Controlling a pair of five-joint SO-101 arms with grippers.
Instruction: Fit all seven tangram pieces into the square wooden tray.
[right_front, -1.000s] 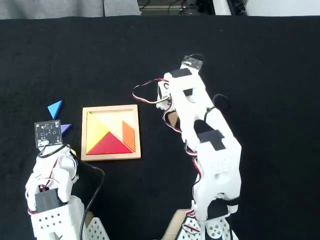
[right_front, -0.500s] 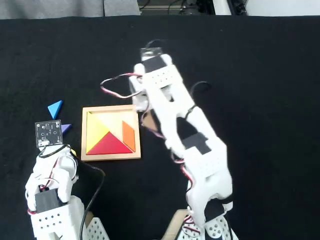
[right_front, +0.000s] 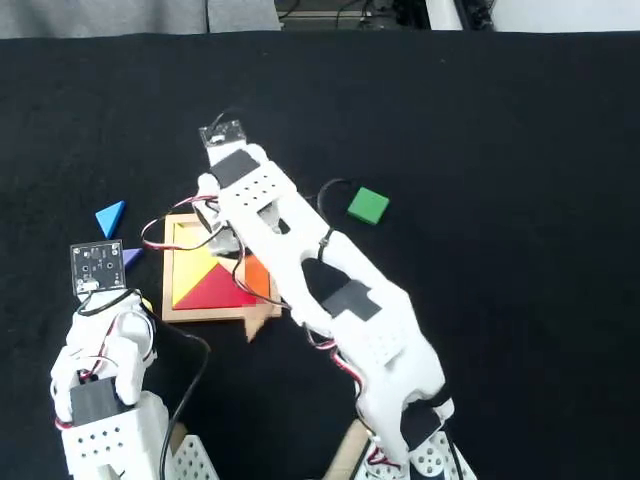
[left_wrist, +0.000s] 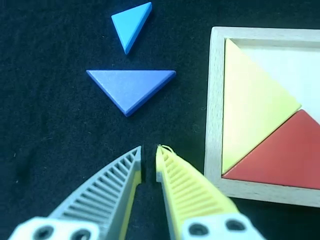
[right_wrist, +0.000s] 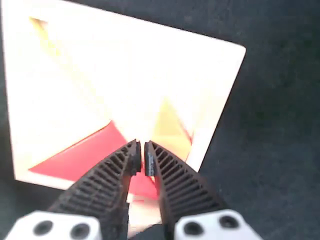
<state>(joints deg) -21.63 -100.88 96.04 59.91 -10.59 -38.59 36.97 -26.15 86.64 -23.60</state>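
Observation:
The square wooden tray (right_front: 167, 270) holds a yellow triangle (right_front: 192, 264), a red triangle (right_front: 215, 292) and an orange piece (right_front: 258, 272). My right gripper (right_front: 228, 243) hangs over the tray's middle, shut with nothing seen between its fingers. In the right wrist view the right gripper (right_wrist: 141, 150) points down at the tray (right_wrist: 227, 85), above the red triangle (right_wrist: 82, 156) and the orange piece (right_wrist: 170, 125). My left gripper (left_wrist: 149, 152) is slightly open and empty, left of the tray (left_wrist: 214, 100). Just beyond it lie a dark blue triangle (left_wrist: 131, 87) and a small light blue triangle (left_wrist: 131, 22).
A green square (right_front: 368, 205) lies on the black cloth right of the tray, behind the right arm. The light blue triangle (right_front: 110, 216) and the dark blue triangle (right_front: 131, 257) sit left of the tray. The left arm (right_front: 100, 350) stands at the front left.
The right arm has swung left from beside the tray to over it, uncovering the green square. The left arm has not moved.

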